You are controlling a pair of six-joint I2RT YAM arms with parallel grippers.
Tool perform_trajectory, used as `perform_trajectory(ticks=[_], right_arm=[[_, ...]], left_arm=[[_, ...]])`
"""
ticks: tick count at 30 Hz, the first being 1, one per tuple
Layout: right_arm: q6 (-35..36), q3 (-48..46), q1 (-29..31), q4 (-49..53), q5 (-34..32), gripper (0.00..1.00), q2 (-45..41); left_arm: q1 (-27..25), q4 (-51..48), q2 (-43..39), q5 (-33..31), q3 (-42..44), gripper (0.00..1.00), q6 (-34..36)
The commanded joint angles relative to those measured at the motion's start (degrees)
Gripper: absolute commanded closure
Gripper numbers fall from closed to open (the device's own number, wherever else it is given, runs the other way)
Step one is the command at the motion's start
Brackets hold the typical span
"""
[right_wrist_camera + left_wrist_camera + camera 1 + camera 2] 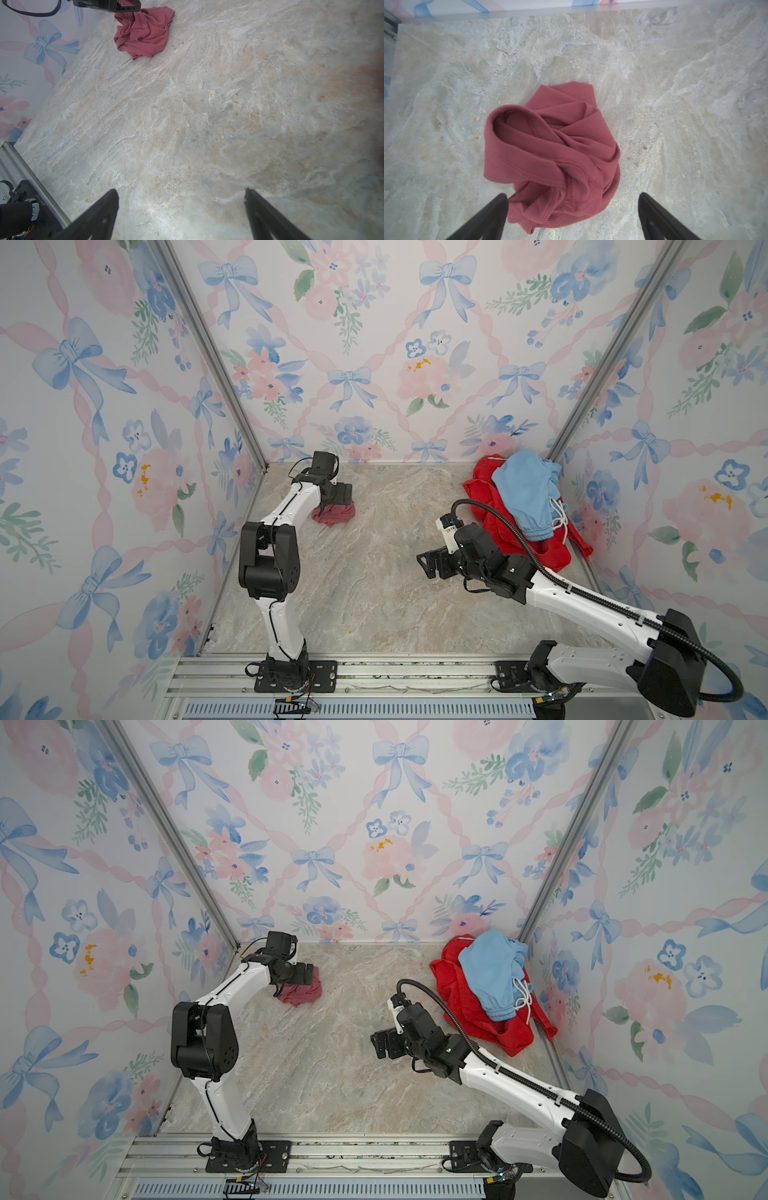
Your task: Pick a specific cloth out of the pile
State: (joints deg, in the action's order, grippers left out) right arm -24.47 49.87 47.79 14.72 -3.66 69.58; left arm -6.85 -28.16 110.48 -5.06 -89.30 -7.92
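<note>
We see marble-look tabletop (374, 605), beige-grey, veined. Small dusty-rose cloth (340, 515) lies crumpled on it at far left, near back wall (374, 364). Its ribbed folds show clearly in left wrist view (550, 158). Pile (519, 506) sits in far right corner. There, red cloth (480, 489) lies directly on surface, with light blue shorts (525, 485) on top of it. We note cloth and pile well apart.

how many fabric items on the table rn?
3. The dusty-rose cloth lies alone at back left, beneath the open left gripper. The bright red cloth sits in the back-right corner with the light blue shorts on top. More could be hidden underneath.
</note>
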Motion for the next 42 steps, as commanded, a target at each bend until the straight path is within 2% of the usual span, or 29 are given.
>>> perform_trajectory(ticks=[1,3,10,15,20,23,26,29,32,33,42], right_arm=[[-0.2,1.0,1.0,-0.7,-0.5,0.03,0.4],[-0.2,1.0,1.1,-0.2,-0.6,0.03,0.2],[0.3,0.9,1.6,1.8,-1.3,0.03,-1.1],[0.3,0.7,1.8,1.7,-2.1,0.03,-1.2],[0.0,0.2,2.2,1.8,-2.5,0.03,-1.4],[-0.4,-0.5,2.4,1.9,-2.9,0.03,-1.6],[-0.5,-0.9,2.6,2.8,-3.6,0.03,-2.0],[-0.9,-1.7,2.9,3.6,-4.7,0.03,-3.3],[-1.3,-2.8,2.9,4.0,-5.6,0.03,-4.6],[-1.3,-3.1,2.9,4.1,-6.0,0.03,-4.9],[-0.6,-0.8,2.7,3.9,-6.0,0.03,-1.0]], left_arm=[[1.4,0.9,2.1,0.6,0.5,0.02,-5.9],[2.2,0.9,4.5,4.2,-1.4,0.02,-6.8],[3.2,0.2,13.5,6.2,-6.7,0.02,-8.1],[2.9,-0.7,16.9,3.5,-5.7,0.02,-10.3],[3.1,-2.4,19.5,1.1,-6.8,0.02,-9.2],[3.5,-3.2,21.5,0.9,-8.4,0.13,-8.0],[3.7,-3.9,23.7,-0.2,-10.1,0.31,-7.1],[5.1,-4.2,25.8,2.8,-12.1,0.65,-7.0],[7.6,-4.4,27.2,5.3,-14.1,0.93,-7.7],[8.6,-4.4,27.3,5.1,-14.4,1.0,-8.0],[17.6,-4.5,27.9,5.7,-18.7,1.0,-7.8]])
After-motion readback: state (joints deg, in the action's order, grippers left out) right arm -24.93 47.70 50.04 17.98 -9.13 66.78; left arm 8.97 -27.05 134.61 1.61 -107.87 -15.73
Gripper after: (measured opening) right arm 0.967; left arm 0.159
